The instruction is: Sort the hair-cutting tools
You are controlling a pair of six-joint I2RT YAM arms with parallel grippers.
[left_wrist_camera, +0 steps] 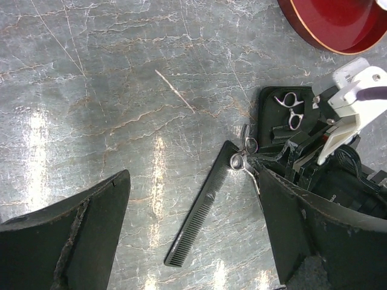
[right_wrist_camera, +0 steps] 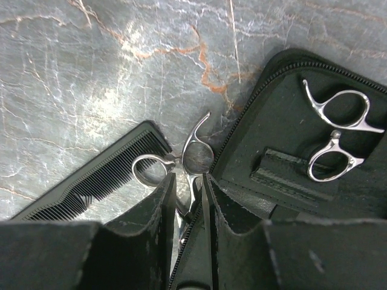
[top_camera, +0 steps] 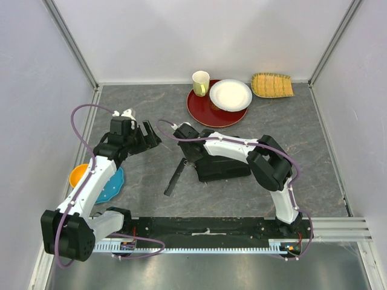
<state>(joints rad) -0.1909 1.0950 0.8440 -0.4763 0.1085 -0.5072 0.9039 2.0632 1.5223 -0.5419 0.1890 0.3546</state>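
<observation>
One scissors [right_wrist_camera: 178, 162] at comb [right_wrist_camera: 91, 181] end: prob light, stiff, slick steel, best pinched at shank. R gripper [right_wrist_camera: 187, 181] straddles it, can't tell if clamped; L gripper [left_wrist_camera: 193, 178] wide open

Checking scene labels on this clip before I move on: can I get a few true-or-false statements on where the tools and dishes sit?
1. One pair of scissors lies inside the open black case. True.
2. The left gripper is clamped on the comb. False: it is open and holds nothing.
3. The comb lies on the table, outside the case. True.
4. The white plate rests directly on the table. False: it rests on the red plate.
5. The right gripper has its fingers either side of the second scissors, beside the comb. True.
</observation>
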